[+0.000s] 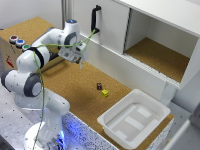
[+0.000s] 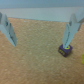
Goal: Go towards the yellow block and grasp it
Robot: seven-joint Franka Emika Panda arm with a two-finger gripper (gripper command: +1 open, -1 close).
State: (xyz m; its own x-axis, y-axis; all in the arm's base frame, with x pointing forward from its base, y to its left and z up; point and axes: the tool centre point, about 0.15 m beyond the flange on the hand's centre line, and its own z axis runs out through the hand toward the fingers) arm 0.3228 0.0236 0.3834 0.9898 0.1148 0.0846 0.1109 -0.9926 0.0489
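Observation:
The yellow block (image 1: 105, 92) is a tiny yellow-green cube on the cork table top, near the white tub. A small dark purple-black block (image 1: 99, 86) lies just beside it. My gripper (image 1: 76, 60) hangs above the table, well away from both blocks, toward the exterior view's left. It is open and empty. In the wrist view the two fingers (image 2: 70, 30) stand wide apart, with the gripper (image 2: 38, 45) over bare cork. A small dark block (image 2: 65, 49) with a yellow-green patch at its edge shows close to one fingertip.
A white plastic tub (image 1: 134, 117) stands at the table's end on the exterior view's right. A white cabinet with an open compartment (image 1: 160, 55) and a black handle (image 1: 95, 19) runs along the back. A box with coloured buttons (image 1: 17, 42) is at the left.

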